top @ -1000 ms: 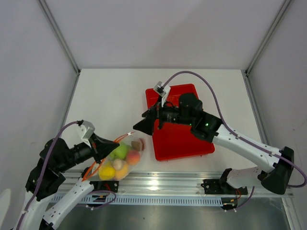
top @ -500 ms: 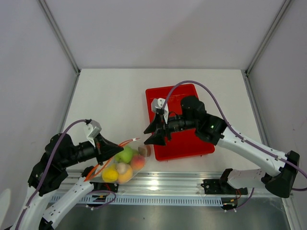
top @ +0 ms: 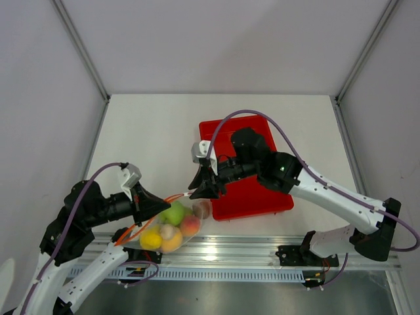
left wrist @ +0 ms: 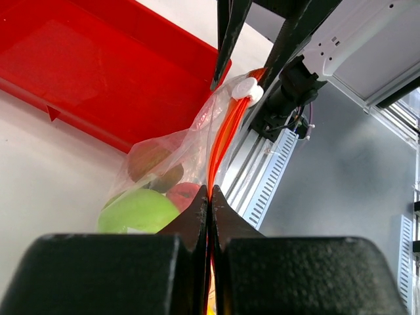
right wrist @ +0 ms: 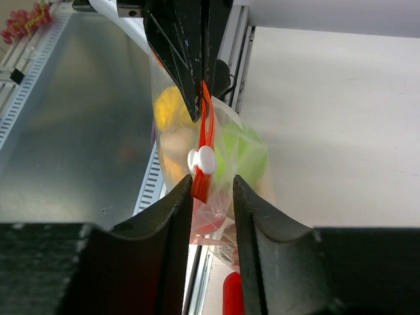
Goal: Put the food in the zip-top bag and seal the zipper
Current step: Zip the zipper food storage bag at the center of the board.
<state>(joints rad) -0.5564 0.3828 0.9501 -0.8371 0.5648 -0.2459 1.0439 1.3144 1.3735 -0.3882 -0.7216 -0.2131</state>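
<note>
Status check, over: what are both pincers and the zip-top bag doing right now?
Left pincer shut on zipper. Right pincer open, straddling zipper's far end by white slider. Food inside bag. Red tray alongside, nothing blocking.

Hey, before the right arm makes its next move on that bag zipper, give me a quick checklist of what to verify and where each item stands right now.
1. The food is inside the zip-top bag: ok, fruits show through the plastic.
2. The left fingers are clamped on the zipper: ok, shut on the orange strip.
3. The right fingers straddle the zipper's far end: ok, the strip lies between them.
4. The right fingers are closed on the strip: not ok, a gap shows.
5. The white slider is located: ok, just beyond the right fingers.
6. The zipper is sealed along its length: cannot tell.
</note>
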